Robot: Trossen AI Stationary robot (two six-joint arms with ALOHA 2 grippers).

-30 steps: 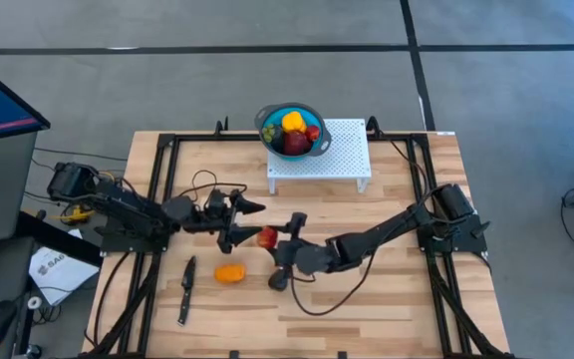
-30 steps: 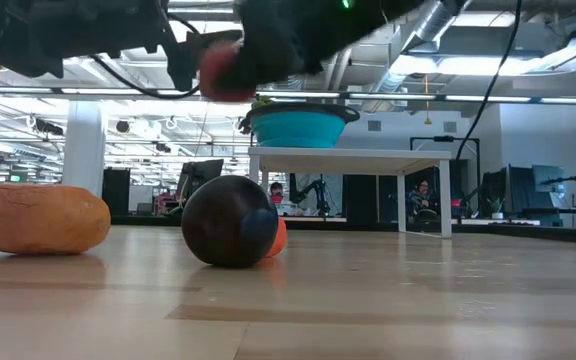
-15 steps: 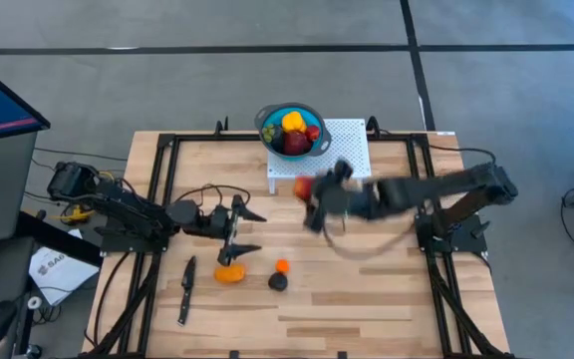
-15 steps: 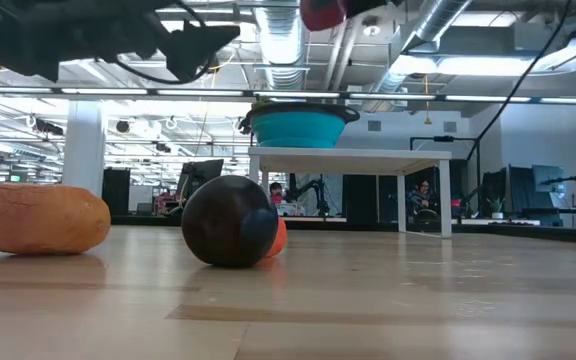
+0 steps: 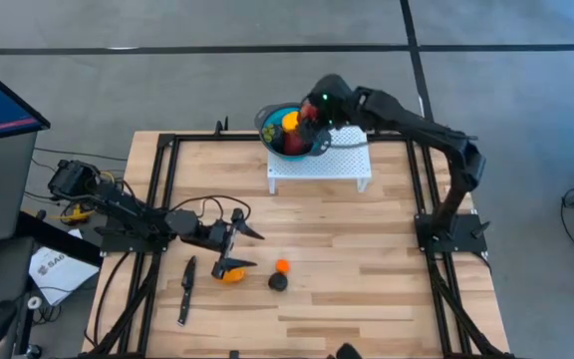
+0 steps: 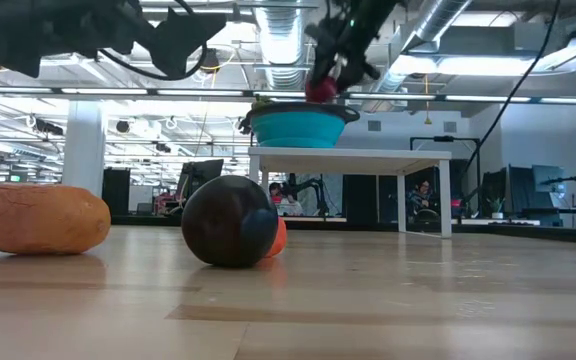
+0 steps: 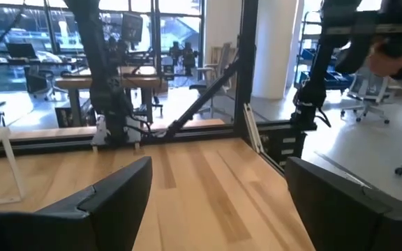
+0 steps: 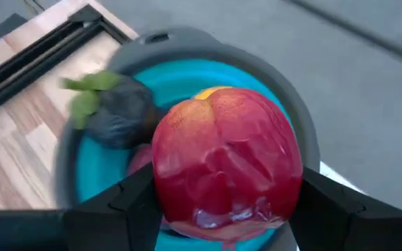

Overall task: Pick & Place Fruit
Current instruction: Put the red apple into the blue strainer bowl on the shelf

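**Red fruit over the bowl: release point**

Right pincer [image 5: 310, 118] reaches to the bench's 12 o'clock edge and hangs over the blue bowl [image 5: 267, 143], which sits on a white perforated stand [image 5: 342, 160]. It is clamped on a red fruit [image 8: 227, 164], one finger [image 8: 128, 202] on each flank. Bowl already holds several pieces: a yellow one [image 5: 292, 122], a dark red one [image 5: 295, 143], a green-topped dark one [image 8: 121, 111].

Left pincer [image 5: 235, 246] is high over the bench at about 8 o'clock from centre, fingers spread wide, well above the orange fruit [image 5: 230, 272] without visibly gripping it. Just toward 3 o'clock of that lie a small orange fruit [image 5: 282, 265] and a near-black fruit [image 5: 278, 282], touching or nearly so. A black knife [image 5: 184, 290] lies at 7 o'clock, apart from the fruit.

Step in hand, as I judge it: drop the red fruit into the bowl.
- Centre over the bowl, not its rim.
- Lower before letting go; the pile is high, and a drop from height could bounce out.
- Open smoothly, lift straight up.
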